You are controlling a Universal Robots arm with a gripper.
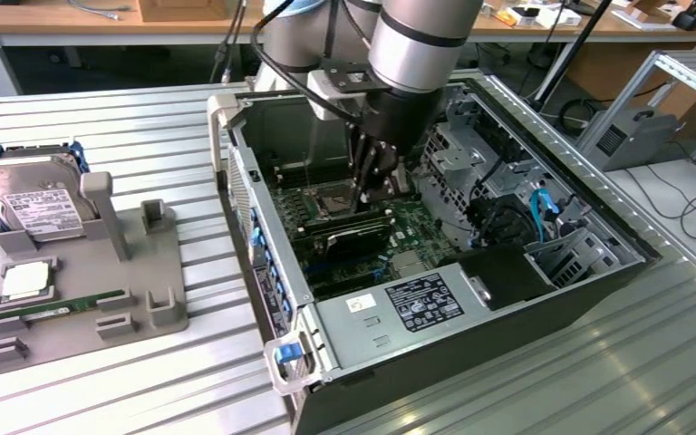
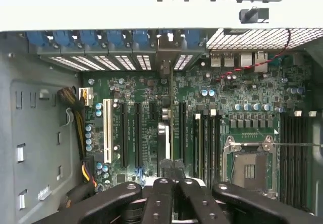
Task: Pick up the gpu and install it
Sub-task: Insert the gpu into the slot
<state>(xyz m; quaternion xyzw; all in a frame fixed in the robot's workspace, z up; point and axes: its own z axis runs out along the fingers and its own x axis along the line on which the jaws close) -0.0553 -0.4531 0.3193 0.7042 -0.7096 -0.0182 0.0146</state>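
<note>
My pincer [image 1: 376, 192] is down inside the open computer case [image 1: 590, 263], and its fingers [image 2: 162, 196] are pressed together on the top edge of the gpu [image 2: 165, 143]; the gpu stands on its edge on the green motherboard [image 2: 146, 90], in line with the long black slots [image 2: 125, 128], with its metal end by the back wall of the case; I cannot tell if it sits all the way down in its slot; the case walls stand close around my arm, and the metal drive cage [image 1: 451, 149] is just beside me; above the case there is open room; well apart on the table [image 1: 130, 118], a gray holder tray [image 1: 142, 304] keeps a hard drive [image 1: 33, 204] and a green memory stick [image 1: 70, 305].
</note>
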